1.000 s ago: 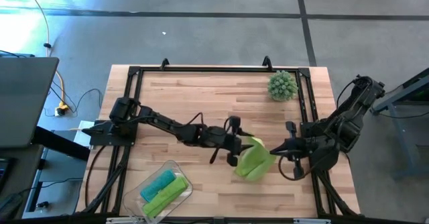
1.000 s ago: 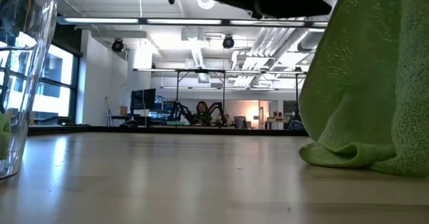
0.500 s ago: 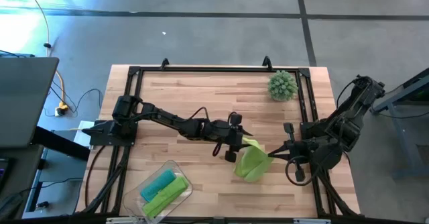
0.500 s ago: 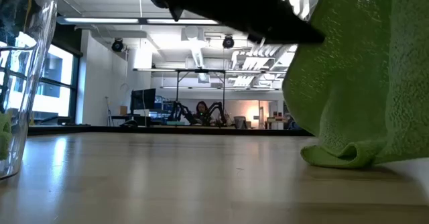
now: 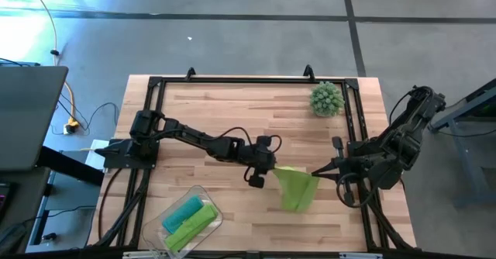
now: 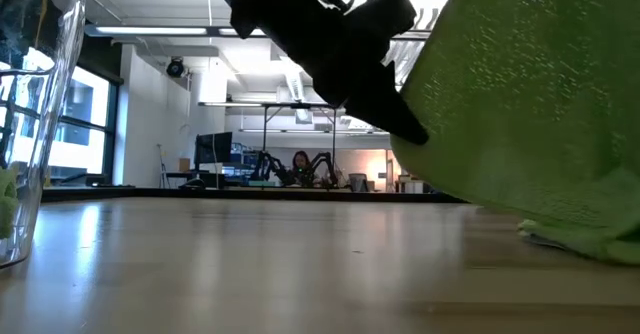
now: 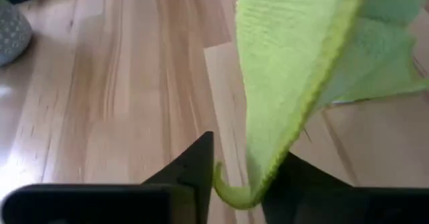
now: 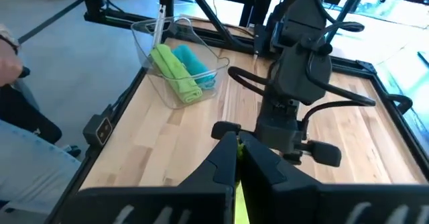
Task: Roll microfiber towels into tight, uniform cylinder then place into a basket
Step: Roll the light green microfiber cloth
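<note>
High view. The left gripper (image 5: pixel 267 168) and the right gripper (image 5: pixel 318 170) face each other over the pale wooden worktop (image 5: pixel 225 115). Between their fingers hangs a lime green fuzzy microfiber towel (image 5: pixel 295 187), held by one corner, its lower part draped on the wood. Well away from both sets of fingers, at the worktop's near corner, the shallow clear plastic basket (image 5: pixel 203 193) holds a rolled lime green towel (image 5: pixel 190 226) and a rolled teal blue towel (image 5: pixel 182 210). A spiky grey-green potted plant lies apart near the far edge.

Low view. The green towel fills the space to the right of the dark left arm; its bottom fold rests on the worktop.

Left wrist view. The left fingers (image 7: pixel 194 170) are closing, with the towel's hem directly between them.

Right wrist view. The right fingers (image 8: pixel 221 163) are pressed together on a thin sliver of green cloth.

Handling. The towel appears light, limp and slightly grippy; it will probably sag and crease unless held taut, so corners or hem are the sensible holds.
</note>
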Available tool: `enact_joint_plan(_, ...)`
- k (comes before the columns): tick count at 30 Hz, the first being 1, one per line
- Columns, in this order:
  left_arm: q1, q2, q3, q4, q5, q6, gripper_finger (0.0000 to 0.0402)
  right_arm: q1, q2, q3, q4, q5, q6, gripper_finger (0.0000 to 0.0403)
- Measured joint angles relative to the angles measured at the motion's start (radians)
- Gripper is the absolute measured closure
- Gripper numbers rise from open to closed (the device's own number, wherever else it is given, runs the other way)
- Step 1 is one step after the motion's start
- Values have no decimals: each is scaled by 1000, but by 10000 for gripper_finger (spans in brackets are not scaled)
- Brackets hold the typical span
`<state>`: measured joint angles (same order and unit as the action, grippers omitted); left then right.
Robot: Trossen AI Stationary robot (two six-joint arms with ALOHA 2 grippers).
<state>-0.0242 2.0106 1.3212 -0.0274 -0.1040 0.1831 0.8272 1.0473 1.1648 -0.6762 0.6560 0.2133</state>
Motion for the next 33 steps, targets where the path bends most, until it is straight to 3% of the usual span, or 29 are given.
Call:
enact_joint_plan(6, -5, 0, 0, -20, -8, -55, 390, 0, 3, -1, -69, 66, 76, 403)
enact_joint_plan(9, -9, -10, 0, -79, -49, -97, 395, -2, 7, -2, -119, 128, 77, 403)
enact_joint_plan(15, -34, -73, 12, -317, -312, -115, 400, -67, 6, -2, -142, 254, 48, 403)
enact_joint_plan(21, -53, -202, 41, -609, -467, -239, 400, -232, 10, -2, -160, 210, 56, 403)
enact_joint_plan(28, -58, -350, 46, -715, -490, -260, 401, -335, 14, -3, -112, 136, -71, 403)
enact_joint_plan(33, -61, -429, 46, -758, -495, -276, 401, -337, -30, -134, 168, 112, -224, 403)
